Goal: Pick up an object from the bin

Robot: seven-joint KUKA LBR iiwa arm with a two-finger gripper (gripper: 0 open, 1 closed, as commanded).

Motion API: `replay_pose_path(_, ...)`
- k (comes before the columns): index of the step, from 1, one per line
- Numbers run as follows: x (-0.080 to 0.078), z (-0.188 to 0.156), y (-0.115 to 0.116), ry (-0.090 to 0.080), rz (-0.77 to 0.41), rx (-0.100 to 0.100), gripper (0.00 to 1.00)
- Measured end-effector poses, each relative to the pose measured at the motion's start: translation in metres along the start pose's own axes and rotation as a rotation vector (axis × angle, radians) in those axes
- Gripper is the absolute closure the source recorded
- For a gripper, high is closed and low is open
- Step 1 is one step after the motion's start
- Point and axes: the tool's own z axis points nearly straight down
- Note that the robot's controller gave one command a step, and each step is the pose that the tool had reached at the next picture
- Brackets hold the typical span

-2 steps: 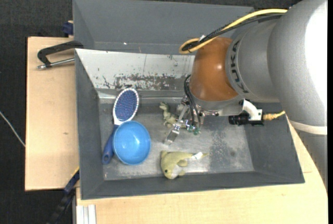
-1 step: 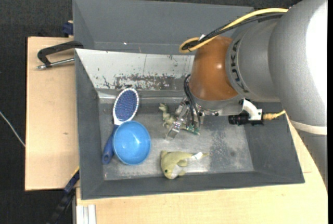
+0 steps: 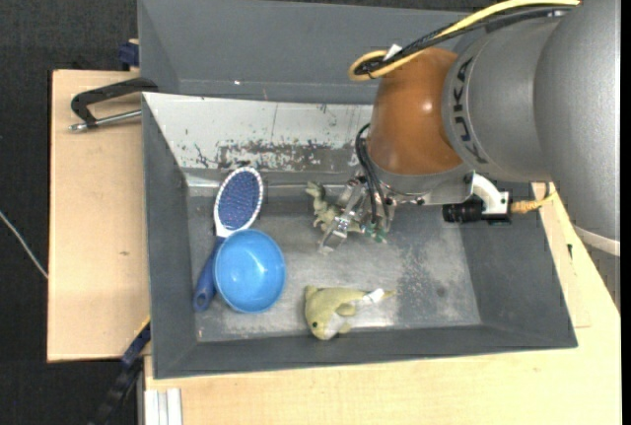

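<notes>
My gripper is low over the middle of the bin floor, under the orange wrist cover. A small olive-green figure lies right against its left side; whether it is being gripped I cannot tell. A pale olive plush toy with a white tag lies near the front wall, below the gripper. Left of the gripper a blue bowl stands upright, and a blue oval hairbrush runs from the back left down past the bowl.
The arm and its orange cover hang over the bin's right back part. The brush handle pokes out at the bowl's lower left, near the left wall. The bin floor to the right of the plush toy is bare, speckled metal.
</notes>
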Motion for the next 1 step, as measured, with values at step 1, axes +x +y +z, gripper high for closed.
replay_pose_path(1, -0.0024, -0.0881, 0.0022, -0.004, -0.002, -0.002, 1.0)
